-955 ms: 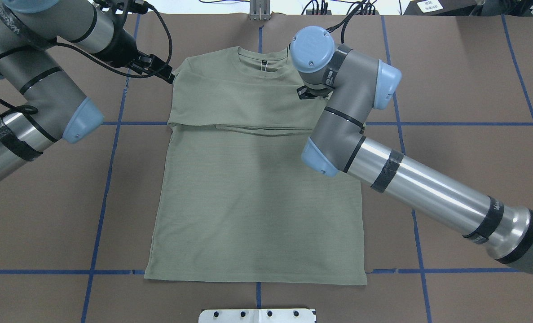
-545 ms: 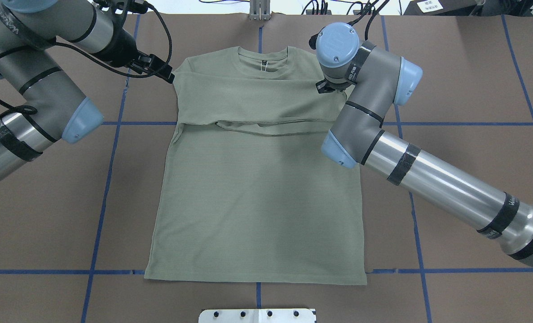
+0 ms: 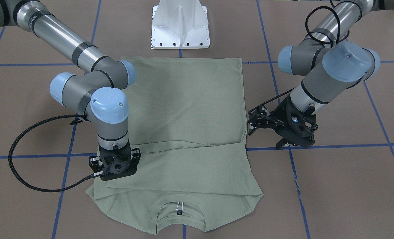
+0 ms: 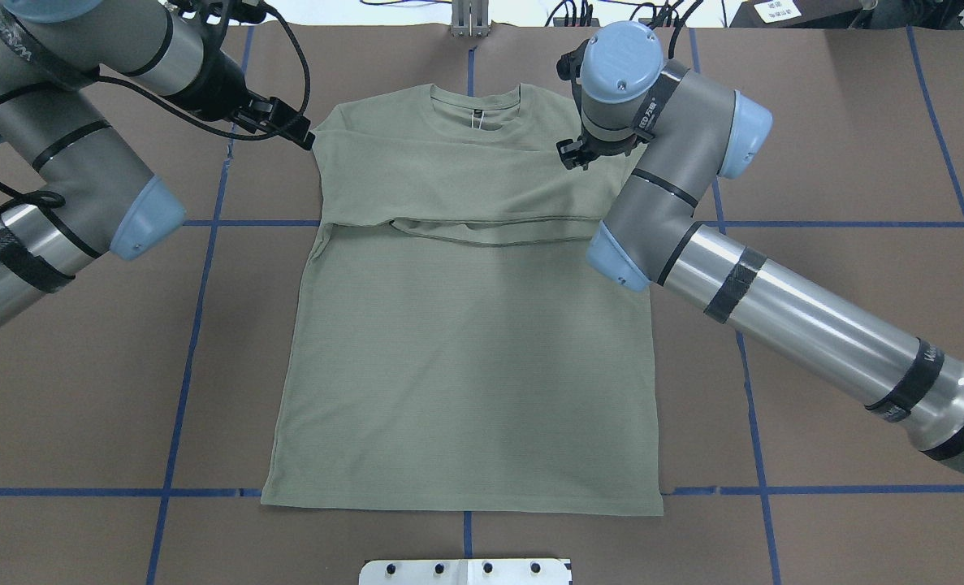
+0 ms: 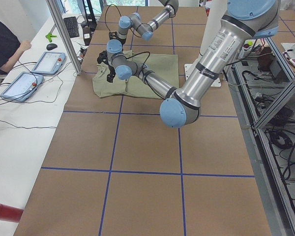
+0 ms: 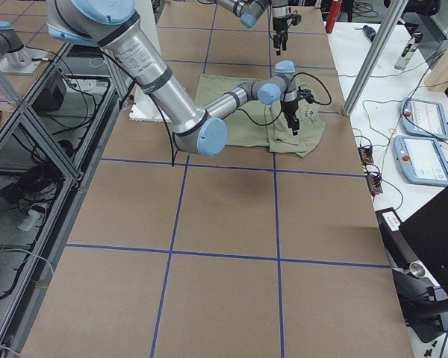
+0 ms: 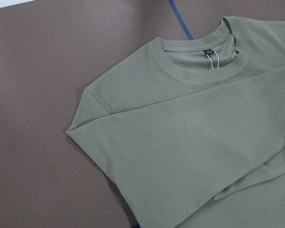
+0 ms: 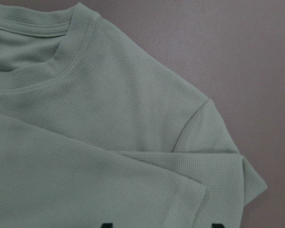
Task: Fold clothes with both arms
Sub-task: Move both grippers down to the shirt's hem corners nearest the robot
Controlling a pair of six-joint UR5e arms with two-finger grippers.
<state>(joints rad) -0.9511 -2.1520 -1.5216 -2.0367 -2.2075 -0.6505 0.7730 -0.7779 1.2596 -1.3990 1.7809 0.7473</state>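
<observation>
The pale sage-green shirt (image 4: 465, 366) lies flat, front up, collar at the table's far side, with its sleeves (image 4: 449, 187) folded across the chest. The black neck tag (image 3: 180, 209) shows inside the collar. My right gripper (image 3: 115, 169) points down over the shirt's right shoulder; its fingertips (image 8: 217, 224) stand apart and hold nothing. It also shows in the overhead view (image 4: 572, 154). My left gripper (image 3: 251, 125) is tilted toward the other shoulder, just off the shirt's edge, and looks open and empty. It also shows in the overhead view (image 4: 307, 136).
The white pedestal base (image 3: 180, 26) stands just behind the shirt's hem. Blue tape lines (image 4: 197, 325) cross the brown table cover. An operator (image 5: 5, 44) and tablets (image 5: 46, 61) sit past the table's far edge.
My right gripper has moved slightly outward at the shirt's right shoulder. The folded sleeve layer shifted a little that way and rumpled. The left arm has not moved.
</observation>
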